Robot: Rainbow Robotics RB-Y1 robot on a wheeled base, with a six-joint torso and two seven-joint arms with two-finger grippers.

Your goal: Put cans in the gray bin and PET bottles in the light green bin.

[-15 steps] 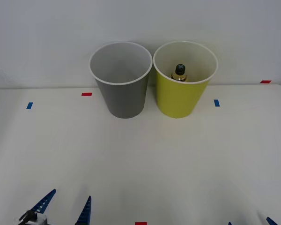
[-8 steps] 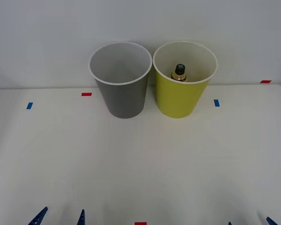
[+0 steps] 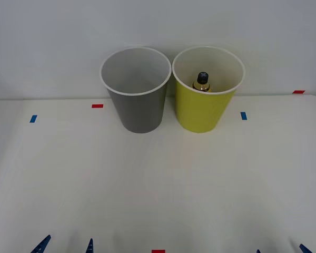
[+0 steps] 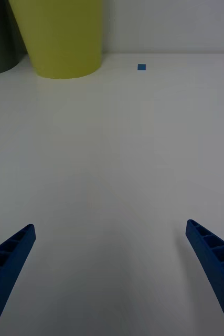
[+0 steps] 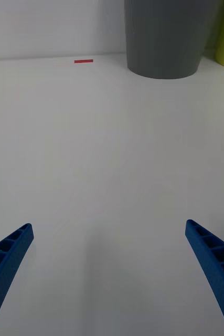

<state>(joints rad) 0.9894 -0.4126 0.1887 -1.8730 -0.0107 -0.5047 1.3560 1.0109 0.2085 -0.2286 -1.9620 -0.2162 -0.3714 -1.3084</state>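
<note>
Two bins stand side by side at the far edge of the white table [image 3: 158, 184], against the wall, rims almost touching. The gray bin [image 3: 136, 105] sits to the robot's left, and what shows of its pale inside holds nothing. The light green bin [image 3: 204, 108] sits to the right with the small yellow PET bottle [image 3: 201, 81] upright inside it, dark cap up, toward the back wall of the bin. Small tape marks on the tabletop: a red one [image 3: 97, 106] left of the gray bin, a blue one [image 3: 33, 118] farther left, a blue one [image 3: 244, 115] just right of the green bin, a red one [image 3: 298, 91] at the far right edge, another red one [image 3: 158, 251] at the near edge, centre. Left gripper [image 5: 109, 262] low at the near left, well apart from the bins, fingers spread wide, nothing between them. Right gripper [image 4: 109, 262] low at the near right, likewise released and holding nothing, only bare tabletop under it
</note>
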